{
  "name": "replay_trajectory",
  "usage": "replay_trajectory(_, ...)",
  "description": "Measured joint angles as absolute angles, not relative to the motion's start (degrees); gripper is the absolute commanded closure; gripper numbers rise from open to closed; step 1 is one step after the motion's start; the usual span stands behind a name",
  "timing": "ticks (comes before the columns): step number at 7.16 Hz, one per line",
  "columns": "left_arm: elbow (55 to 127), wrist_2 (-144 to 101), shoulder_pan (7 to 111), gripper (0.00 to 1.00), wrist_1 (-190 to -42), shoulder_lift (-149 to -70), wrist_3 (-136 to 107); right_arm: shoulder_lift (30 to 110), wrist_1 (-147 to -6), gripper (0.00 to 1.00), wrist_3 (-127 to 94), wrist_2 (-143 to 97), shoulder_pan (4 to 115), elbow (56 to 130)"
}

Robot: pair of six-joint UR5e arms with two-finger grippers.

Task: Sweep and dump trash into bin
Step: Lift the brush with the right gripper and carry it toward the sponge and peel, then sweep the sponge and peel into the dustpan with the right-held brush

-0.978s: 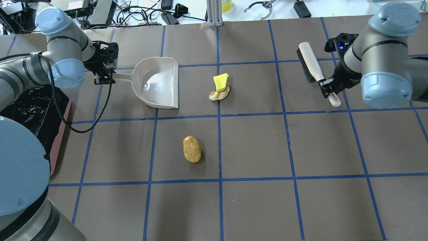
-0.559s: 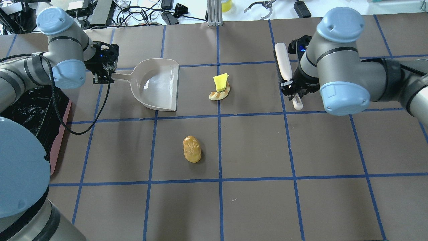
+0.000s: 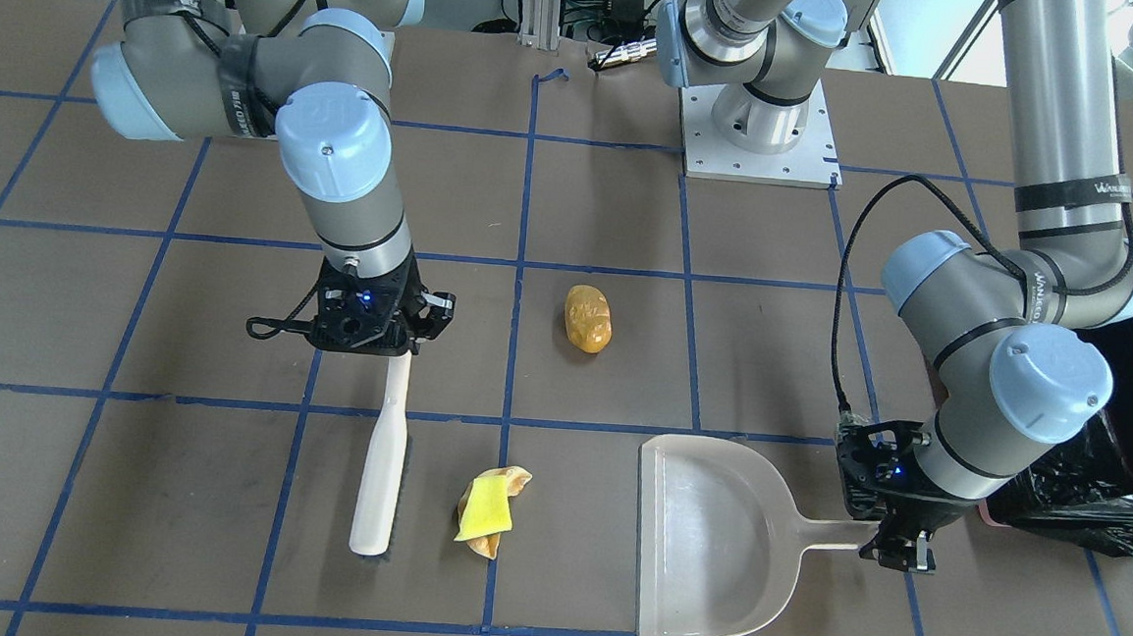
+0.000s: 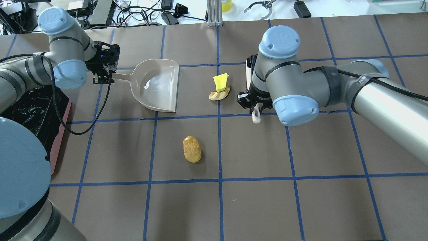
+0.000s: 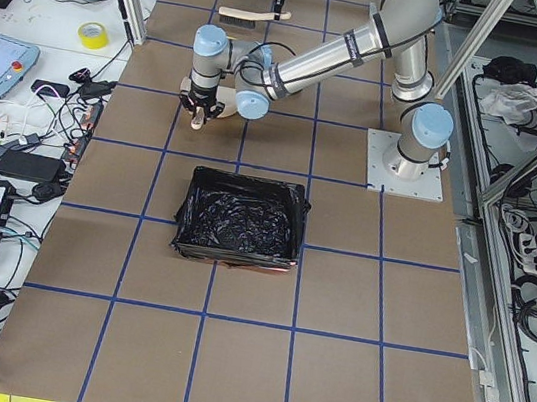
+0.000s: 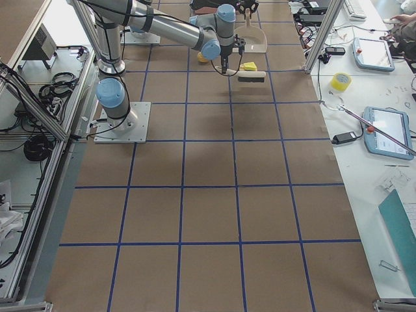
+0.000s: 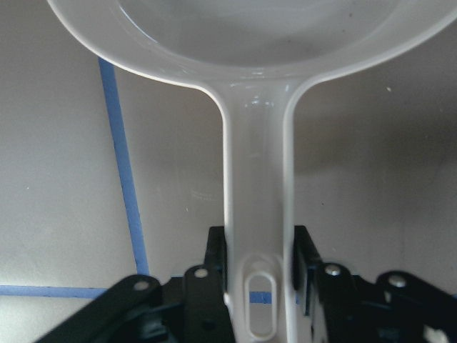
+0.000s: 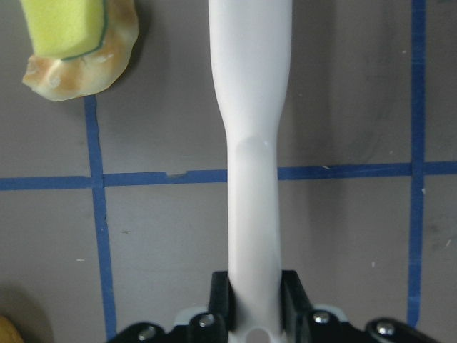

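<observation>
right end effector point(image 8: 255, 304) clamping brush point(image 3: 380, 474) beside sponge point(image 3: 484, 510), left end effector point(image 7: 258, 268) clamping dustpan point(image 3: 711, 533)

Robotics lab: blue-taped grid table point(image 4: 254, 201), teach pendants point(image 6: 389, 133), tangled cables point(image 4: 140, 15), aluminium framing point(image 6: 320, 36).

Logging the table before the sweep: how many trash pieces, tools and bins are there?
Trash: 3 (roll, ring, sponge)
Tools: 2 (dustpan, brush)
Bins: 1 (bin)
Total: 6
</observation>
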State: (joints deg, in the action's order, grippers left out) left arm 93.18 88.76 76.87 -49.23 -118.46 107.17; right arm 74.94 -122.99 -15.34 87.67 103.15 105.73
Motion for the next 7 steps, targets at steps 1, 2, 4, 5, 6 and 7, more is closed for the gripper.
replay_trajectory(1, 93.1, 88.8, 77.0, 1.00, -49.2, -118.5, 107.2, 73.2, -123.2, 0.93, -17.1, 87.5, 105.3, 104.8)
replay_trajectory(2, 93.0, 88.8, 77.0, 1.00, -49.2, -118.4, 107.2, 71.6, -123.4, 0.93, -18.0, 87.4, 106.7, 104.1)
replay_trajectory(4, 93.0, 88.8, 77.1, 1.00, -49.3, -118.4, 107.2, 69.9, -123.6, 0.94, -19.5, 87.5, 108.3, 103.1)
replay_trajectory(5, 93.1, 88.8, 77.1, 1.00, -49.3, -118.3, 107.2, 69.2, -123.7, 0.94, -20.8, 87.3, 108.7, 102.3)
replay_trajectory(6, 93.1, 88.8, 77.1, 1.00, -49.3, -118.3, 107.2, 68.1, -123.7, 0.95, -22.5, 87.0, 109.7, 101.0)
replay_trajectory(7, 93.1, 88.8, 77.1, 1.00, -49.3, -118.3, 107.2, 66.3, -123.7, 0.95, -25.1, 86.2, 111.3, 98.8)
